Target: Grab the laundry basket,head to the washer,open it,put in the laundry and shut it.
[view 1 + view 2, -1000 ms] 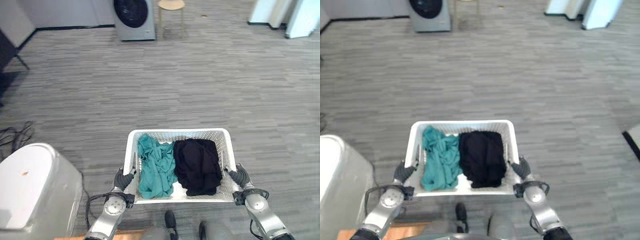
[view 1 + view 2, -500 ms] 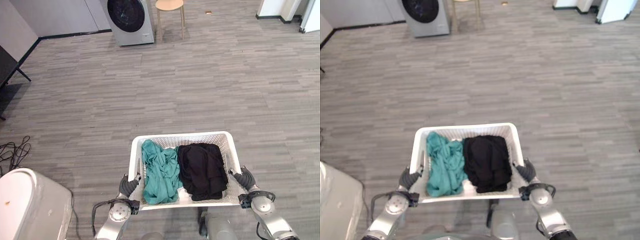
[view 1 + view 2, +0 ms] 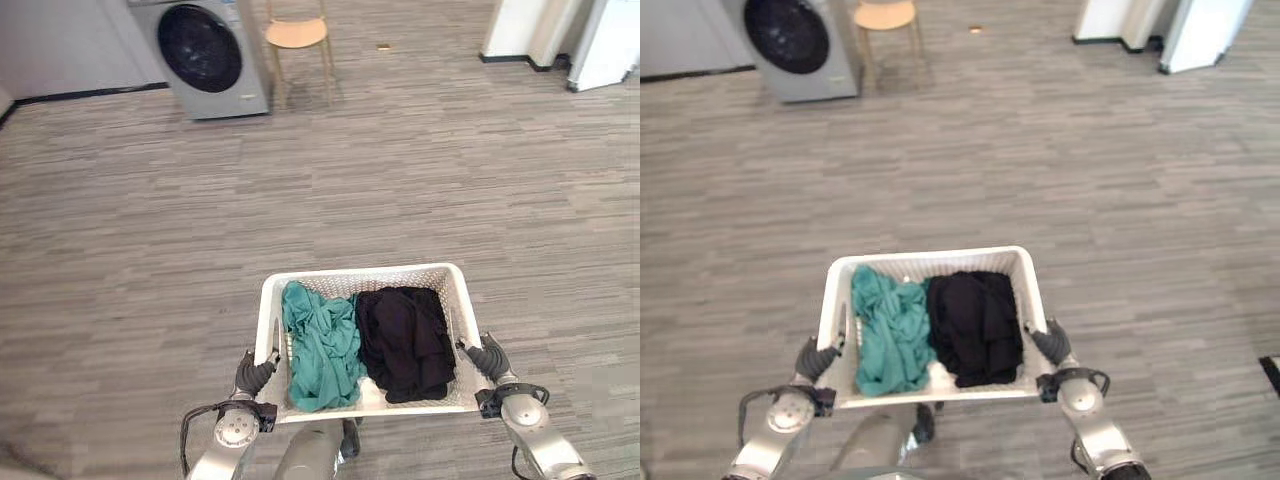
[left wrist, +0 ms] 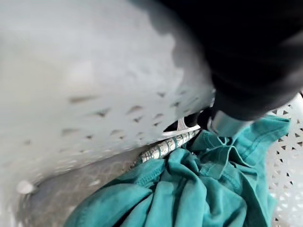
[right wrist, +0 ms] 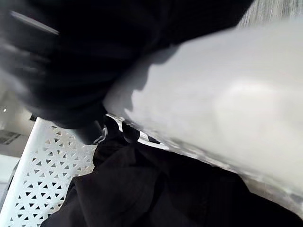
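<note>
I carry a white laundry basket (image 3: pixel 360 272) low in front of me, above the grey plank floor. A teal garment (image 3: pixel 320 345) lies in its left half and a black garment (image 3: pixel 402 338) in its right half. My left hand (image 3: pixel 250 372) grips the basket's left side and my right hand (image 3: pixel 487 358) its right side, fingers curled over the rim. The left wrist view looks past the basket wall (image 4: pixel 71 71) at the teal garment (image 4: pixel 189 189); the right wrist view looks past the wall (image 5: pixel 227 109) at the black garment (image 5: pixel 142 189). The grey washer (image 3: pixel 205 50) stands far ahead on the left, its round dark door shut.
A small wooden chair (image 3: pixel 297 35) stands just right of the washer. White furniture (image 3: pixel 560 35) is at the far right. Open grey floor stretches between me and the washer.
The whole view has shifted as I walk: the washer and chair look larger and sit further left, and the white bin at the lower left has left the view. Both hands still hold the basket.
</note>
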{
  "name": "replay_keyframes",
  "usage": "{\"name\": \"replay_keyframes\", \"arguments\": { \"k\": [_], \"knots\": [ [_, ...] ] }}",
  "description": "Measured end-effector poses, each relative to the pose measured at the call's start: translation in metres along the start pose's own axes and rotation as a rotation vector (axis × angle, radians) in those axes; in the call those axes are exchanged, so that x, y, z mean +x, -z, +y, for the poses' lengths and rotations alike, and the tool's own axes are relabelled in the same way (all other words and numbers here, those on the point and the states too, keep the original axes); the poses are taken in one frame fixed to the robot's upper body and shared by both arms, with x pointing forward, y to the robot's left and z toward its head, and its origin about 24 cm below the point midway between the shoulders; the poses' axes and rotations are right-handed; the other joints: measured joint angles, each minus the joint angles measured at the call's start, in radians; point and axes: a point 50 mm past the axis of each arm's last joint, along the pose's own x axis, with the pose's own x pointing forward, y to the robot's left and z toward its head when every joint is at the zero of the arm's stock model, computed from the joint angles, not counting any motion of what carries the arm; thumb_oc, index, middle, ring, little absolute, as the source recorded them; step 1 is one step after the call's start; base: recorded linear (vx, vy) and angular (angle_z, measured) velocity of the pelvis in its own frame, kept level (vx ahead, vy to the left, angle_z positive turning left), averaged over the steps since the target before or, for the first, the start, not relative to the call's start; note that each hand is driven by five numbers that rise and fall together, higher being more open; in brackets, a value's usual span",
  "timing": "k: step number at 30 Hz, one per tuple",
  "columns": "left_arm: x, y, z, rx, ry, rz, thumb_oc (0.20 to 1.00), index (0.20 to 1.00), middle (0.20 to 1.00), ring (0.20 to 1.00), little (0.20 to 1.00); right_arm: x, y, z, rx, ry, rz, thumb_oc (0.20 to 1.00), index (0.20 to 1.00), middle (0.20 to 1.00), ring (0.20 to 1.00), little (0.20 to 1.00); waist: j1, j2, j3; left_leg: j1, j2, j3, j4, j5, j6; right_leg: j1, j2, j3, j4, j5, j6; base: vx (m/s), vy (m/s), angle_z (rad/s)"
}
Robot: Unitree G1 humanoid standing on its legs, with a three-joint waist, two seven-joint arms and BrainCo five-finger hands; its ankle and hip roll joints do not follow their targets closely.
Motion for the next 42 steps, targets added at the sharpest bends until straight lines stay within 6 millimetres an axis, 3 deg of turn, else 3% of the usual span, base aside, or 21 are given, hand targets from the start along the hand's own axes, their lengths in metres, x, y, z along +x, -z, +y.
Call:
{"name": "replay_keyframes", "arguments": {
  "k": [1,2,4,6,9,13,15,17,18,20,22,23,24,26,28,29,31,33,37,39,42],
  "knots": [
    [0.001,0.001,0.0,-0.001,0.0,0.008,0.2,0.2,0.2,0.2,0.2,0.0,0.001,0.0,0.0,0.0,0.006,0.2,0.2,0.2,0.2,0.2,0.007,-0.032,-0.007,0.016,-0.016,0.002,0.007,0.036,0.005,-0.025,-0.054,-0.001,0.069,-0.082,-0.033,0.29,0.107,-0.84],
    [0.0,0.0,-0.005,-0.007,0.013,0.006,0.2,0.2,0.2,0.2,0.2,0.001,0.0,-0.006,-0.013,0.009,-0.002,0.2,0.2,0.2,0.2,0.2,0.012,-0.02,-0.003,0.027,-0.018,-0.042,-0.004,0.108,-0.009,-0.047,-0.093,-0.004,0.095,-0.117,-0.05,0.41,0.169,-0.89],
    [0.006,-0.008,-0.009,-0.017,0.026,-0.018,0.2,0.2,0.2,0.2,0.2,0.001,-0.002,-0.012,-0.001,0.039,-0.012,0.2,0.2,0.2,0.2,0.2,-0.027,-0.01,-0.002,0.069,-0.05,-0.054,-0.02,0.079,-0.022,-0.071,-0.174,-0.002,0.02,-0.122,-0.038,0.36,0.193,-0.2],
    [0.017,-0.022,-0.007,0.024,0.027,-0.054,0.2,0.2,0.2,0.2,0.2,-0.001,0.0,-0.013,0.002,0.044,-0.005,0.2,0.2,0.2,0.2,0.2,-0.043,-0.023,-0.001,0.105,-0.076,-0.063,0.009,0.031,-0.039,-0.114,-0.252,0.005,0.029,-0.116,-0.028,0.29,0.162,0.25],
    [0.022,-0.03,0.004,0.048,0.006,-0.083,0.2,0.2,0.2,0.2,0.2,0.004,-0.011,-0.009,0.012,0.034,-0.043,0.2,0.2,0.2,0.2,0.2,-0.033,-0.028,-0.002,0.152,-0.074,-0.085,0.043,-0.034,-0.08,-0.247,-0.297,0.026,0.229,-0.111,-0.019,0.25,0.112,0.23],
    [0.016,-0.029,0.012,0.048,-0.013,-0.089,0.2,0.2,0.2,0.2,0.2,0.008,-0.019,-0.004,0.013,0.009,-0.068,0.2,0.2,0.2,0.2,0.2,-0.006,-0.019,-0.001,0.205,-0.045,-0.111,-0.004,-0.04,-0.099,-0.406,-0.286,0.031,0.3,-0.112,-0.021,0.19,0.052,0.13],
    [0.016,-0.028,0.012,0.039,-0.017,-0.086,0.2,0.2,0.2,0.2,0.2,0.009,-0.021,-0.004,0.01,0.008,-0.075,0.2,0.2,0.2,0.2,0.2,-0.007,0.008,0.008,0.227,-0.013,-0.139,-0.044,-0.045,-0.092,-0.527,-0.246,0.034,0.268,-0.102,-0.023,0.27,-0.012,0.15],
    [0.015,-0.021,0.011,0.038,-0.014,-0.058,0.2,0.2,0.2,0.2,0.2,0.005,-0.014,-0.002,0.012,0.0,-0.048,0.2,0.2,0.2,0.2,0.2,-0.022,0.011,0.019,0.27,0.02,-0.163,-0.05,-0.069,-0.128,-0.651,-0.21,0.019,0.128,0.035,-0.025,0.46,-0.149,0.35],
    [0.012,-0.015,0.009,0.036,-0.008,-0.042,0.2,0.2,0.2,0.2,0.2,0.003,-0.009,0.0,0.016,-0.003,-0.03,0.2,0.2,0.2,0.2,0.2,-0.035,-0.013,0.035,0.31,0.012,-0.191,-0.052,-0.102,-0.179,-0.683,-0.225,-0.014,0.006,0.12,-0.008,0.53,-0.223,0.7],
    [0.01,-0.011,0.004,0.043,0.017,-0.029,0.2,0.2,0.2,0.2,0.2,-0.004,0.003,-0.001,0.017,0.001,0.009,0.2,0.2,0.2,0.2,0.2,-0.066,-0.032,0.035,0.338,0.007,-0.248,-0.054,-0.129,-0.205,-0.672,-0.258,-0.021,-0.015,0.132,0.006,0.42,-0.218,1.0],
    [0.009,-0.009,0.0,0.044,0.034,-0.022,0.2,0.2,0.2,0.2,0.2,-0.006,0.007,-0.003,0.015,0.006,0.025,0.2,0.2,0.2,0.2,0.2,-0.079,-0.022,0.042,0.357,0.049,-0.298,0.003,-0.18,-0.221,-0.629,-0.242,-0.028,0.016,0.225,-0.032,0.4,-0.265,1.26],
    [0.009,-0.009,-0.001,0.039,0.038,-0.022,0.2,0.2,0.2,0.2,0.2,-0.006,0.007,-0.004,0.01,0.006,0.025,0.2,0.2,0.2,0.2,0.2,-0.074,-0.02,0.045,0.362,0.074,-0.266,0.054,-0.177,-0.264,-0.598,-0.232,-0.043,0.018,0.263,-0.05,0.29,-0.226,1.31],
    [0.008,-0.007,-0.003,0.029,0.039,-0.012,0.2,0.2,0.2,0.2,0.2,-0.004,0.007,-0.005,0.009,0.01,0.029,0.2,0.2,0.2,0.2,0.2,-0.073,-0.019,0.049,0.359,0.092,-0.243,0.108,-0.175,-0.291,-0.566,-0.227,-0.059,0.022,0.262,-0.062,0.16,-0.139,0.99],
    [0.007,-0.006,-0.006,0.023,0.045,-0.009,0.2,0.2,0.2,0.2,0.2,-0.003,0.006,-0.009,0.004,0.015,0.022,0.2,0.2,0.2,0.2,0.2,-0.061,-0.024,0.049,0.341,0.113,-0.198,0.234,-0.17,-0.308,-0.504,-0.21,-0.084,0.011,0.25,-0.091,0.24,-0.155,0.66],
    [0.008,-0.009,-0.005,0.016,0.04,-0.019,0.2,0.2,0.2,0.2,0.2,0.002,-0.004,-0.012,-0.002,0.021,-0.019,0.2,0.2,0.2,0.2,0.2,-0.037,-0.027,0.049,0.231,0.154,-0.18,0.462,-0.158,-0.333,-0.449,-0.194,-0.089,-0.022,0.226,-0.138,0.24,-0.083,0.27],
    [0.009,-0.011,-0.005,0.009,0.035,-0.029,0.2,0.2,0.2,0.2,0.2,0.005,-0.011,-0.014,-0.005,0.026,-0.042,0.2,0.2,0.2,0.2,0.2,-0.028,-0.032,0.049,0.184,0.152,-0.181,0.498,-0.186,-0.336,-0.434,-0.191,-0.078,-0.04,0.23,-0.155,0.25,-0.035,0.22],
    [0.01,-0.018,-0.006,0.004,0.038,-0.054,0.2,0.2,0.2,0.2,0.2,0.006,-0.013,-0.019,-0.011,0.038,-0.049,0.2,0.2,0.2,0.2,0.2,-0.016,-0.036,0.051,0.139,0.14,-0.152,0.38,-0.207,-0.338,-0.402,-0.187,-0.068,-0.078,0.237,-0.149,0.25,0.001,0.07],
    [0.01,-0.018,-0.006,0.004,0.037,-0.052,0.2,0.2,0.2,0.2,0.2,0.007,-0.013,-0.018,-0.008,0.038,-0.049,0.2,0.2,0.2,0.2,0.2,-0.01,-0.039,0.055,0.113,0.126,-0.097,0.171,-0.152,-0.331,-0.338,-0.168,-0.055,-0.131,0.226,-0.159,0.33,0.034,-0.22],
    [0.011,-0.017,-0.005,0.013,0.039,-0.05,0.2,0.2,0.2,0.2,0.2,0.005,-0.009,-0.017,-0.008,0.035,-0.034,0.2,0.2,0.2,0.2,0.2,-0.014,-0.018,0.056,0.018,0.168,-0.102,0.072,0.004,-0.351,-0.265,-0.106,-0.059,-0.131,0.181,-0.154,0.3,0.069,-0.27],
    [0.011,-0.016,-0.007,0.011,0.042,-0.043,0.2,0.2,0.2,0.2,0.2,0.004,-0.007,-0.017,-0.006,0.038,-0.03,0.2,0.2,0.2,0.2,0.2,-0.016,-0.026,0.06,-0.015,0.179,-0.101,0.019,0.028,-0.347,-0.228,-0.091,-0.053,-0.131,0.129,-0.171,0.43,0.175,-0.17],
    [0.011,-0.013,-0.009,0.01,0.05,-0.029,0.2,0.2,0.2,0.2,0.2,0.004,-0.007,-0.018,-0.007,0.044,-0.027,0.2,0.2,0.2,0.2,0.2,-0.012,-0.031,0.064,-0.048,0.186,-0.085,-0.012,0.05,-0.334,-0.163,-0.089,-0.04,-0.13,0.093,-0.161,0.39,0.169,-0.13]
  ]
}}
